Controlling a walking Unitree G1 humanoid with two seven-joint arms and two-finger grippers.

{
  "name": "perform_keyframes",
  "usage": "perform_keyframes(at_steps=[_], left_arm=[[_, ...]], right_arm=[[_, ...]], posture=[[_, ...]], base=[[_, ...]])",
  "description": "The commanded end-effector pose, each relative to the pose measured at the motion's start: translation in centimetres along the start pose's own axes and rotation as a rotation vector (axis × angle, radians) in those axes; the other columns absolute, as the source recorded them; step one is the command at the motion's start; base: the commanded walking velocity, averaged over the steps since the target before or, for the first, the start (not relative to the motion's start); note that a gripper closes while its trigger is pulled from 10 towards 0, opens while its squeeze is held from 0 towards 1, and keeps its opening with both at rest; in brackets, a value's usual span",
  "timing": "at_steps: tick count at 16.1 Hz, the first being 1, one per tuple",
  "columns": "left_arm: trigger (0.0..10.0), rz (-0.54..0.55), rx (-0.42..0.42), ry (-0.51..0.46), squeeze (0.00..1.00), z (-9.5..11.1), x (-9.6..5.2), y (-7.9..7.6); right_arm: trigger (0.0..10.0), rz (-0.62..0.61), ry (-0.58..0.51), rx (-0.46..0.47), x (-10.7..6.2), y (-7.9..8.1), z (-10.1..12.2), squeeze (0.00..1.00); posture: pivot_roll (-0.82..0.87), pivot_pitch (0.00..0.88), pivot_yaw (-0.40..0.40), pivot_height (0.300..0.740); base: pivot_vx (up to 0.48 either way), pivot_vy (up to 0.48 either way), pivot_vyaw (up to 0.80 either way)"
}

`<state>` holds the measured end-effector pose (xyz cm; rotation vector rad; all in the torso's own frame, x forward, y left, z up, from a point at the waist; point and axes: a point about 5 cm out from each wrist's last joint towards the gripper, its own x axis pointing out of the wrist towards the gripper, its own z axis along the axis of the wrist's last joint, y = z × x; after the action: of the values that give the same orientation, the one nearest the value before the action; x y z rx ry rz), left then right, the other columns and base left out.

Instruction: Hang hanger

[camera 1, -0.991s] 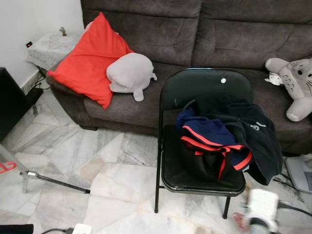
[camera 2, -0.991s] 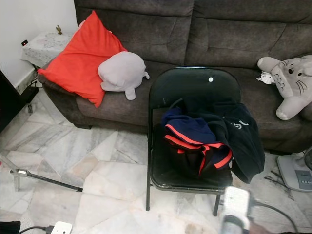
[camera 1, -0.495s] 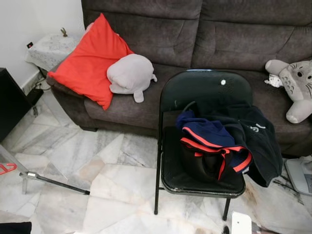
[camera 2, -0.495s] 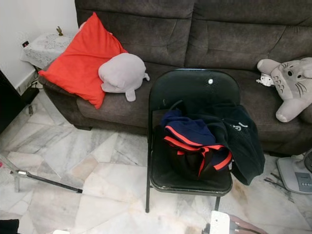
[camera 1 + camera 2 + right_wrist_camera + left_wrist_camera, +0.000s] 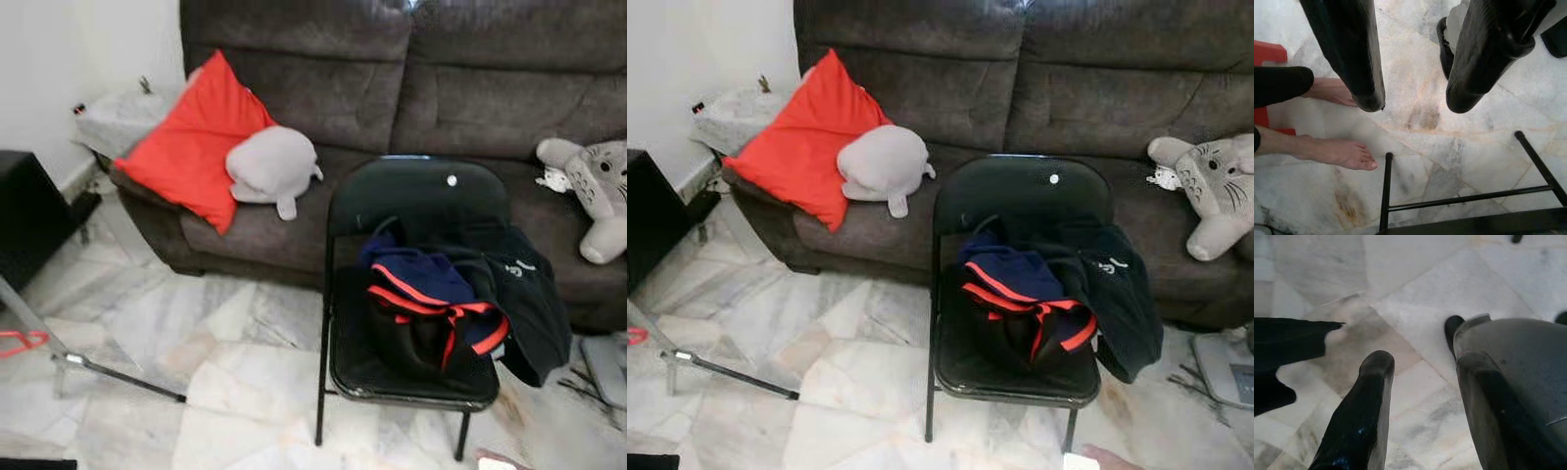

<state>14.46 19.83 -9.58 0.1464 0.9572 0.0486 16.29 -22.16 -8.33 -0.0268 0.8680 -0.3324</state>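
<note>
a black folding chair [image 5: 411, 294] is standing on the marble floor [image 5: 225, 392] before a dark sofa [image 5: 411, 88], carrying a heap of dark clothes [image 5: 451, 304]. the red hanger [image 5: 22, 341] is hanging above the floor at the far left edge. the left gripper [image 5: 1420, 377] and right gripper [image 5: 1415, 93] are hanging spread and empty above the floor; a person's bare feet [image 5: 1339, 149] are standing near the chair legs.
</note>
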Motion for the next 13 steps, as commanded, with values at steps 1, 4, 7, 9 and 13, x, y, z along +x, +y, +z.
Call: perform_keyframes(at_steps=[1,4,7,9,13], left_arm=[[10.0,-0.067,0.018,0.043,0.00,-1.0,-0.3,-2.6],[10.0,-0.088,0.024,0.066,0.00,-1.7,-0.7,-5.0],[10.0,-0.091,0.026,0.073,0.00,-1.7,-0.7,-5.8],[10.0,-0.086,0.025,0.075,0.00,-1.7,-0.7,-5.6],[10.0,-0.075,0.022,0.070,0.00,-1.6,-0.6,-4.5]], right_arm=[[10.0,-0.013,0.007,0.018,-0.1,-0.1,-0.4,0.00],[10.0,-0.026,0.005,0.030,0.0,-0.2,-0.1,0.00],[10.0,-0.013,-0.004,0.032,0.0,0.1,0.0,0.00],[10.0,-0.011,-0.020,0.033,0.0,0.3,0.1,0.00],[10.0,-0.006,-0.029,0.026,0.0,0.5,0.3,0.00]], posture=[[-0.05,0.103,0.025,0.721],[-0.05,0.116,0.022,0.721],[-0.05,0.122,0.019,0.721],[-0.05,0.125,0.019,0.721],[-0.05,0.132,0.018,0.721]], base=[[0.319,0.000,0.00],[0.328,0.000,-0.35],[0.334,0.000,-0.67],[0.334,0.000,-0.32],[0.311,0.000,0.00]])
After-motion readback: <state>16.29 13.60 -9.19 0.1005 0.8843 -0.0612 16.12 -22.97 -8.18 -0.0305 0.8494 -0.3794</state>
